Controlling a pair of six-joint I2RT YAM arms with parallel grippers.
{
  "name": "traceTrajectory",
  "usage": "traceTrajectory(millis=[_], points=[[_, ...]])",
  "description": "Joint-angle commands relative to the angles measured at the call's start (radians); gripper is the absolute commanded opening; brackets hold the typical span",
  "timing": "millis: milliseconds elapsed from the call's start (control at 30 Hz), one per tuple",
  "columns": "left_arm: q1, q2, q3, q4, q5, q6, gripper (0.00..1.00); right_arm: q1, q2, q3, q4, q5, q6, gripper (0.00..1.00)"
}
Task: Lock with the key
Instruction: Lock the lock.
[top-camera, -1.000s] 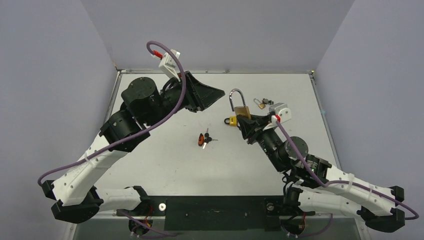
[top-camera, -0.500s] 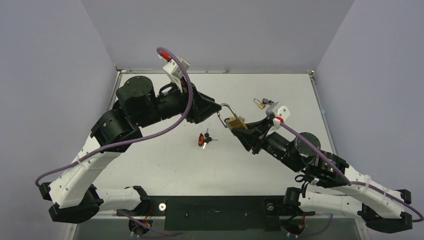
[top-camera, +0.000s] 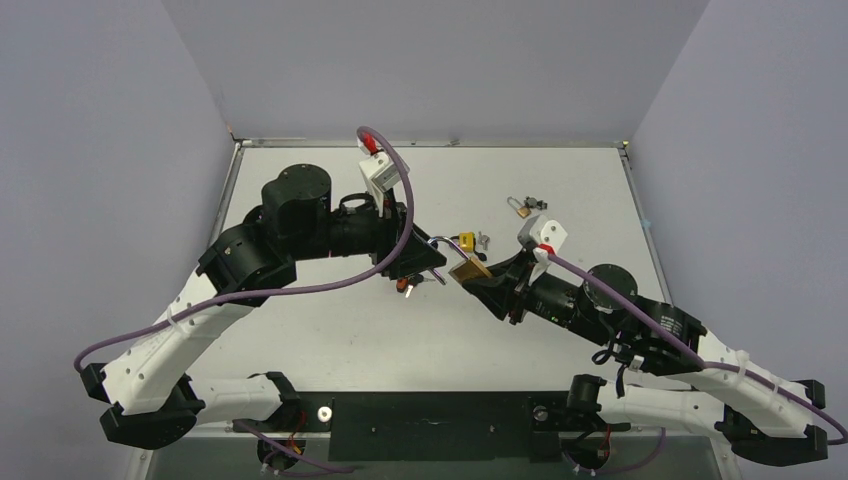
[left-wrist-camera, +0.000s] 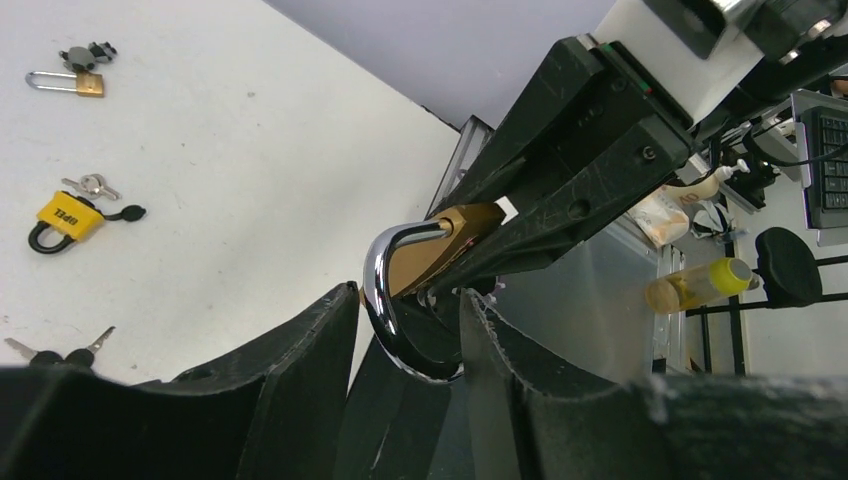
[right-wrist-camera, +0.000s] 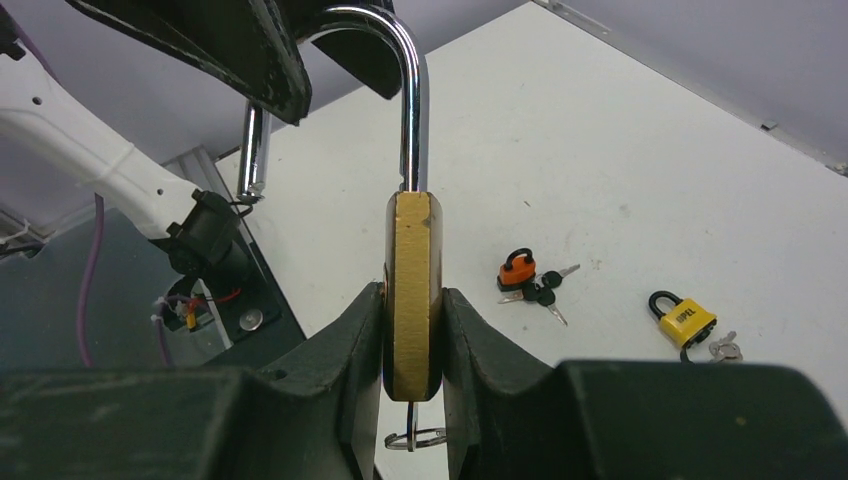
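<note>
Grips the large brass padlock (right-wrist-camera: 411, 290) by its body in the right gripper (right-wrist-camera: 412, 300), pads flat on both faces, chrome shackle (right-wrist-camera: 410, 80) pointing away from that tool with one leg out of the body, so not latched. Differs from a second ago: then stood upright with the left gripper (left-wrist-camera: 410, 310) well off; now leans toward it, both tools drawn together over the middle of the white table (top-camera: 330, 340). Places the shackle's bend between the left gripper's narrow-set fingers; cannot tell whether pinched or only straddled. Shows a thin wire ring (right-wrist-camera: 412, 437) below the right pads, key itself hidden. Probably means bracing to press the shackle home before turning the key. Leaves a yellow padlock (right-wrist-camera: 685, 320) lying beyond both tools.
</note>
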Motion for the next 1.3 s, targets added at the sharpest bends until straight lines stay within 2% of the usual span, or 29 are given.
traceTrajectory(millis=[0, 100, 300, 433, 700, 833, 1033, 1267], points=[[0.008, -0.031, -0.009, 0.008, 0.049, 0.017, 0.36, 0.000, -0.030, 0.085, 0.122, -0.038, 0.017, 0.00], [0.014, -0.035, -0.010, 0.004, 0.050, 0.017, 0.29, -0.002, -0.027, 0.088, 0.121, -0.066, 0.021, 0.00], [0.016, -0.031, -0.008, -0.014, 0.048, 0.036, 0.08, -0.013, -0.007, 0.098, 0.127, -0.193, 0.045, 0.00], [0.016, -0.036, -0.013, -0.017, 0.031, 0.055, 0.00, -0.030, 0.007, 0.103, 0.141, -0.275, 0.071, 0.00], [0.013, -0.093, -0.079, 0.036, -0.052, 0.102, 0.00, -0.116, 0.001, 0.057, 0.287, -0.452, 0.195, 0.00], [0.009, -0.132, -0.133, 0.088, -0.107, 0.122, 0.00, -0.187, 0.001, 0.021, 0.431, -0.587, 0.298, 0.00], [0.003, -0.171, -0.182, 0.152, -0.174, 0.132, 0.00, -0.195, 0.029, 0.013, 0.514, -0.630, 0.364, 0.00], [0.001, -0.203, -0.222, 0.186, -0.232, 0.151, 0.00, -0.196, 0.042, 0.023, 0.530, -0.628, 0.388, 0.00]])
